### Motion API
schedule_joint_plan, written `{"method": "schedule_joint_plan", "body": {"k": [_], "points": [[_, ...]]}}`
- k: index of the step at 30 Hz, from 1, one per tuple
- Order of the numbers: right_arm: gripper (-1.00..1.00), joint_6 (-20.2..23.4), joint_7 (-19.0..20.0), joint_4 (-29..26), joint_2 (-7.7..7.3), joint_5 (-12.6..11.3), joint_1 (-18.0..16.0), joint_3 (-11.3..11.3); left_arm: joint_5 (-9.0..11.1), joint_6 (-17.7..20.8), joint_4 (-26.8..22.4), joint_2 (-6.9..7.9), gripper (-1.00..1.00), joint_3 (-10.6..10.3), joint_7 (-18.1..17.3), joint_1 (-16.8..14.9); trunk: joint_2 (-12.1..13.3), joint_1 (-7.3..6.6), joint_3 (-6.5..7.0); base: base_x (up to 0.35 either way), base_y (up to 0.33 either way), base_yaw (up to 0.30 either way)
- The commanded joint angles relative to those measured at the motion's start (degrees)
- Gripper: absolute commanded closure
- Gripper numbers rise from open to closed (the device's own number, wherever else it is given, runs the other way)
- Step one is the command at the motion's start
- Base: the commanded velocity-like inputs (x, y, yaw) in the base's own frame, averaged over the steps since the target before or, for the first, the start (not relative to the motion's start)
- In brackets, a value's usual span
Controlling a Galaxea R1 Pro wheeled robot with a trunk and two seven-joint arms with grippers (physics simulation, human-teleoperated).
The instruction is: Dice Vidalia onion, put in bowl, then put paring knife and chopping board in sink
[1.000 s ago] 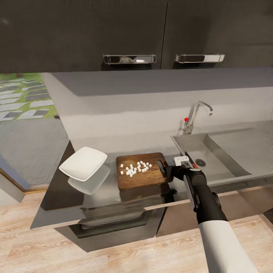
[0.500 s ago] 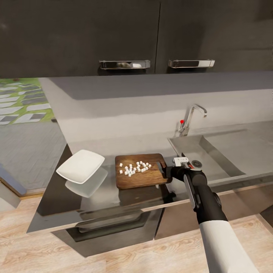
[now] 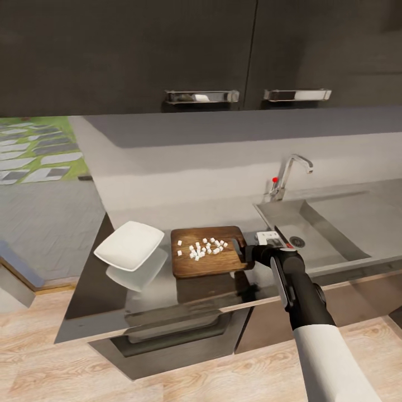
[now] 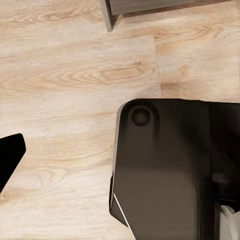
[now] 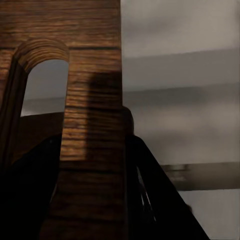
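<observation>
The brown chopping board (image 3: 204, 258) is held just above the grey countertop (image 3: 162, 290) left of the sink (image 3: 329, 223). Several small white onion dice (image 3: 204, 248) are scattered on it. My right gripper (image 3: 246, 254) is shut on the board's handle end beside the slot. In the right wrist view the board (image 5: 92, 125) runs between the gripper's (image 5: 92, 200) dark fingers (image 5: 155, 190). The white bowl (image 3: 129, 245) sits tilted to the left of the board, above its reflection. The paring knife (image 3: 282, 237), dark with a red end, lies at the sink's near-left edge behind my wrist. One black left fingertip (image 4: 7, 160) hangs over the wood floor.
A chrome faucet (image 3: 291, 174) with a red knob stands behind the sink. Dark upper cabinets (image 3: 167, 50) with chrome handles hang overhead. An oven front (image 3: 167, 335) sits under the counter. My dark base (image 4: 170, 170) rests on the light wood floor (image 4: 75, 75).
The whole view swung slightly left, then back right, so the camera moved. My right gripper stays shut on the board's handle end. Board, dice and bowl keep their places.
</observation>
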Motion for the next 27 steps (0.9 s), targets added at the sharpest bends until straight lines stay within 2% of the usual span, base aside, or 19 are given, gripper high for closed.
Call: {"method": "schedule_joint_plan", "body": {"k": [1,8,15,27], "points": [[1.00,0.2,0.5,-0.1,0.07,0.5,0.0,-0.2,0.5,-0.1,-0.1,0.03,-1.00,-0.5,0.2,0.0,-0.1,0.02,-0.08,0.000,0.038,0.000],[1.00,0.3,-0.4,-0.1,0.07,0.6,0.0,-0.1,0.5,-0.1,-0.1,0.03,-1.00,-0.5,0.2,0.0,-0.1,0.02,-0.05,0.000,0.003,0.000],[1.00,0.4,-4.9,-0.1,0.26,0.5,0.0,0.0,0.6,-0.1,-0.1,0.03,-1.00,-0.5,0.2,0.0,-0.1,0.02,0.46,0.000,0.000,0.000],[1.00,3.0,-5.4,-0.3,0.26,0.6,0.0,0.0,0.5,-0.1,0.1,0.03,-1.00,-0.5,0.2,0.0,-0.1,0.02,1.54,0.000,0.000,0.000]]}}
